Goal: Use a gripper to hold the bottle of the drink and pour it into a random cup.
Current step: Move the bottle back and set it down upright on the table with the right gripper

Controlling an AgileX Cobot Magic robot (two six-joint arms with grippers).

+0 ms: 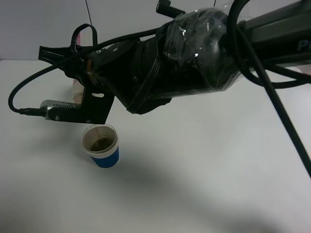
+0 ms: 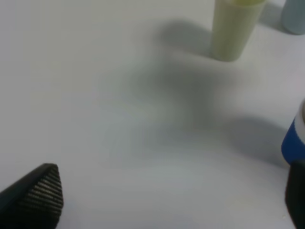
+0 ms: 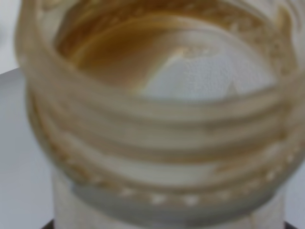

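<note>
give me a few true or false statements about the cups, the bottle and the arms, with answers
1. The blue cup has brown drink in it. True.
2. The bottle has its cap on. False: its neck is open, with no cap.
3. The left gripper holds the green cup. False: it is open and empty, and the green cup stands apart from it.
4. The right arm reaches over the blue cup. True.
5. The blue cup is the only cup on the table. False: a green cup and a teal cup stand there too.
</note>
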